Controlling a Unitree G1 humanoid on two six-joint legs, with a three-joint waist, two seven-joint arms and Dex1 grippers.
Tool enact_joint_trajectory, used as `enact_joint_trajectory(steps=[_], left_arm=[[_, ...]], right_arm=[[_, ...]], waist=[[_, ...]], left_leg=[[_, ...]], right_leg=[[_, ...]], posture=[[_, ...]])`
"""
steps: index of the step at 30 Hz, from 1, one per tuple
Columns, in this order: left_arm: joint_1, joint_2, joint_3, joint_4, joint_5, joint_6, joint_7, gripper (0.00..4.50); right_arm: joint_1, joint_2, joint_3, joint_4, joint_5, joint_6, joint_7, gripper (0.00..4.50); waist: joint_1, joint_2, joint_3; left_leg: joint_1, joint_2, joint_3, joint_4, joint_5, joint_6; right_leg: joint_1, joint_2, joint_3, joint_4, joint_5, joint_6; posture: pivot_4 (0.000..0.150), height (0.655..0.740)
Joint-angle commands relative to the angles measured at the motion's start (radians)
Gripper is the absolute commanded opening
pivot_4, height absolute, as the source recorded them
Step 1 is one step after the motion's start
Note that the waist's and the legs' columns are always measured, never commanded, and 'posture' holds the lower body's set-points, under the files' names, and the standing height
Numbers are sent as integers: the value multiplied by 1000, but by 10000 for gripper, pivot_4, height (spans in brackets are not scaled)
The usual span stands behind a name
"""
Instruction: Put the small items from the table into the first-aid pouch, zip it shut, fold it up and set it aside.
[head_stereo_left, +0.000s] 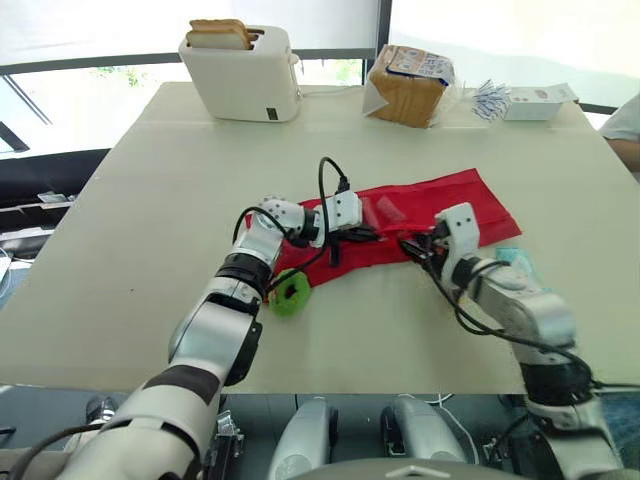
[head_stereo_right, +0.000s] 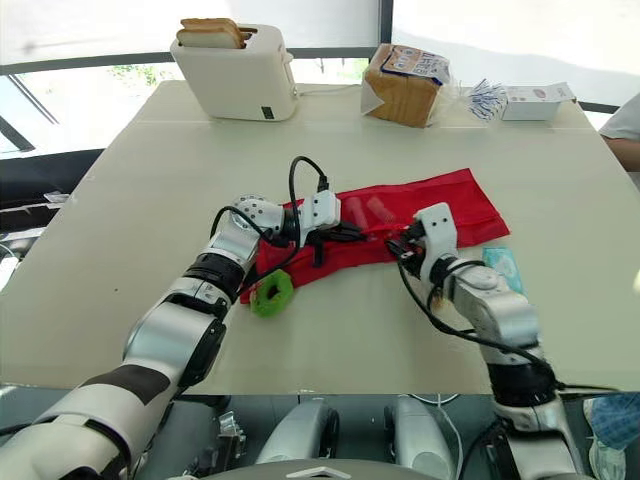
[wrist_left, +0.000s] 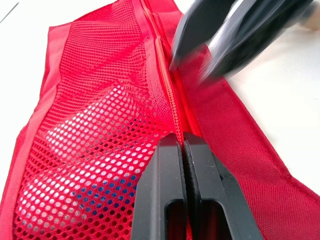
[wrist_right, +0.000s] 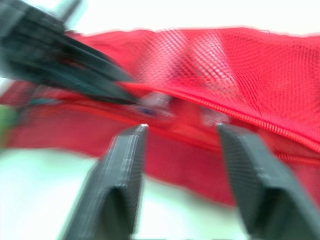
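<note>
Red mesh first-aid pouch (head_stereo_left: 440, 200) looks light and limp, best gripped along its zip seam (wrist_left: 172, 95): left gripper (wrist_left: 182, 140) pinches it at nine o'clock, right gripper (wrist_right: 182, 127) gapes empty at five.

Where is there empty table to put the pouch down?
Bare: the left side of the table, between toaster and green roll; also the strip between bread bag and red pouch. Crowded: around the pouch, where the left gripper and right gripper work.

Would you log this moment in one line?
left pincer: shut on pouch | right pincer: open | green ring, teal packet: outside pouch
</note>
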Motion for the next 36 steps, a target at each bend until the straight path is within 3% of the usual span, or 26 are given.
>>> enact_joint_trajectory(steps=[1,4,8,13,18,23,27,32,36], left_arm=[[-22,4,18,2,-20,5,-22,0],[-21,4,30,3,-30,20,-23,0],[-11,5,34,-12,-36,31,-32,0],[-5,3,36,-36,-44,48,-43,0],[-23,-7,35,-20,-39,50,-37,0],[-30,-12,37,-18,-40,53,-38,0],[-20,-13,36,-43,-44,64,-45,0],[-15,-17,34,-60,-47,75,-51,0],[-7,-20,33,-82,-51,87,-53,0]], right_arm=[[126,-42,-160,-311,187,166,-13,39533],[353,-98,-381,-470,340,131,-16,44439],[597,-194,-666,-487,591,-40,-60,44439],[960,-245,-1000,-482,583,-171,95,44439],[1119,-233,-1119,-413,511,-342,299,44439],[1110,-314,-1036,-406,467,-381,339,44439],[989,-491,-770,-374,255,-397,325,44439],[714,-661,-410,-204,25,-480,337,44439],[393,-673,-138,10,-99,-507,351,44439]], waist=[[-2,0,0],[12,0,0],[3,0,0],[5,0,0],[3,-1,1],[5,0,1],[3,-1,2],[5,-1,2],[5,-1,2]], left_leg=[[0,0,0,0,0,0],[0,0,-2,0,0,0],[2,0,0,1,0,1],[3,0,0,0,-1,2],[4,0,1,0,-1,3],[4,0,1,0,-2,3],[4,0,2,0,-2,3],[3,0,1,0,-1,2],[3,0,1,1,1,-1]], right_leg=[[0,0,0,0,0,0],[2,0,-2,-1,0,0],[6,0,0,-3,1,2],[7,1,1,-4,1,3],[8,2,1,-7,1,4],[9,2,0,-8,1,4],[9,2,1,-9,1,5],[9,2,0,-10,2,5],[9,2,1,-11,2,5]], posture=[[1500,7400],[1500,7400],[1500,7400],[1500,7400],[1500,7400],[1500,7400],[1500,7400],[1500,7400],[1500,7400]])
